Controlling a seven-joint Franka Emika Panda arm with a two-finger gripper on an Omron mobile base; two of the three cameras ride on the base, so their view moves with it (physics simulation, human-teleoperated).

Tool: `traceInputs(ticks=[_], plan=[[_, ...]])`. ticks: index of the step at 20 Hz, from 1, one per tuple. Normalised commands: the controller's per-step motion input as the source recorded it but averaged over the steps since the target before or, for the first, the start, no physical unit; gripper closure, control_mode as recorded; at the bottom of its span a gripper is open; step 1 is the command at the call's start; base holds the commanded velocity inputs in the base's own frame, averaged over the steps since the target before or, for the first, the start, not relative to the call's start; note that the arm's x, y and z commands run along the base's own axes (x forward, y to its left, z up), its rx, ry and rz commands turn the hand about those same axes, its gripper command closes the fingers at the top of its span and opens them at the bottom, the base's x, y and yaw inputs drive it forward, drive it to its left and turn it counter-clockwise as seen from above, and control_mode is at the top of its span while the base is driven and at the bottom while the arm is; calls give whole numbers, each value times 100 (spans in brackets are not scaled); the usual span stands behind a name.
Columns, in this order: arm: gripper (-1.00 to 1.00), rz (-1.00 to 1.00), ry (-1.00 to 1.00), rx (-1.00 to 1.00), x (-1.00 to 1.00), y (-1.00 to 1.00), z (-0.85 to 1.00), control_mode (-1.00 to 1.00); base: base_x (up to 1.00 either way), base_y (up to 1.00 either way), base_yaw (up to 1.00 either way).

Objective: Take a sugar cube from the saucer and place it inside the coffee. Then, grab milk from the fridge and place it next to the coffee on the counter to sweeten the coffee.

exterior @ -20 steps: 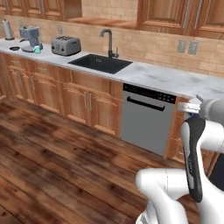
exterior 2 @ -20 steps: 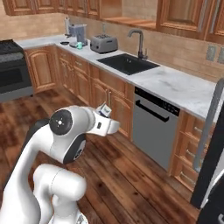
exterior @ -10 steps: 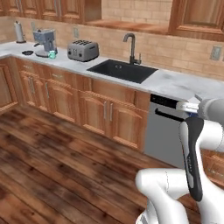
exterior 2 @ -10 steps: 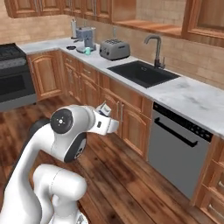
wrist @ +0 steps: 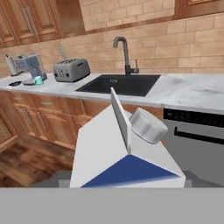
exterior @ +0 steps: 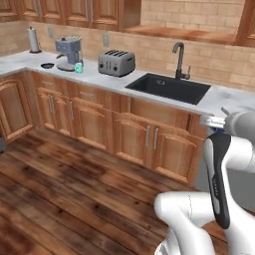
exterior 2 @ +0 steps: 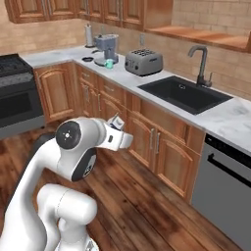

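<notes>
While carried, milk facing sink.

teal mug of coffee: just one, far left on the white marble counter
dark navy round saucer: one
white milk carton with blue side: one, grey round cap on top
grey espresso machine: one
silver toaster: one, looks like four slots
black sink basin: one
dark curved faucet: one
paper towel roll: one
grey dishwasher: one
black stove: one
</notes>
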Motion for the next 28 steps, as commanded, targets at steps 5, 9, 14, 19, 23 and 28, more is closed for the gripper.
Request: traceInputs(ticks=[5, 9, 14, 19, 23, 28], plan=[[100, 0, 0, 0, 0, 0, 0, 100, 100, 100, -26], [100, 0, 0, 0, 0, 0, 0, 100, 100, 100, -28], [100, 0, 0, 0, 0, 0, 0, 100, 100, 100, -32], [100, 0, 0, 0, 0, 0, 0, 100, 100, 100, -30], [100, 0, 0, 0, 0, 0, 0, 100, 100, 100, -29], [100, 0, 0, 0, 0, 0, 0, 100, 100, 100, -29]])
